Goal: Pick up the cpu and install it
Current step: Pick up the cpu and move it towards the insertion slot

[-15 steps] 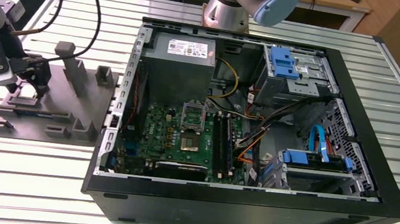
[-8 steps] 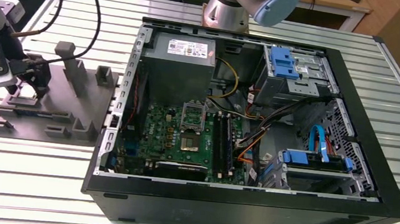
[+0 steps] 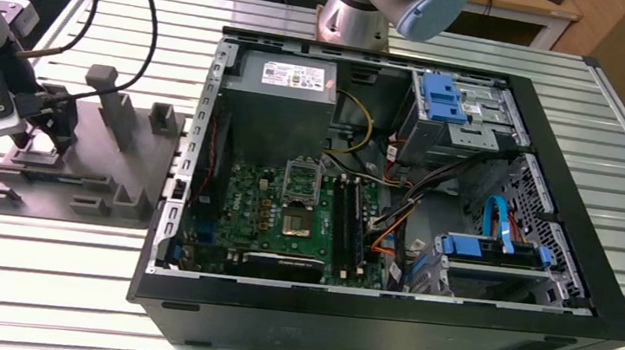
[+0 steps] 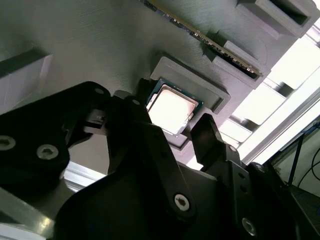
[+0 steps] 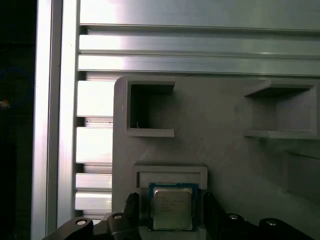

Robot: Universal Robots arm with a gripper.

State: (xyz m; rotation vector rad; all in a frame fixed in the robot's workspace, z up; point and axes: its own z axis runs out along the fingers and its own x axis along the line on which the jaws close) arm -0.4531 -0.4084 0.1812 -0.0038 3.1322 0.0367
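The pick-up step is in hand: at the exterior view's left the gripper [image 3: 43,141] hangs over the grey holder [image 5: 225,150], spread wide and empty astride the cpu [image 5: 172,210], which lies in its recess and likely needs a square, gentle squeeze.

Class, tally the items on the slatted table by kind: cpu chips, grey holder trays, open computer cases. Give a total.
cpu: 1
grey holder tray: 1
open computer case: 1
Total: 3
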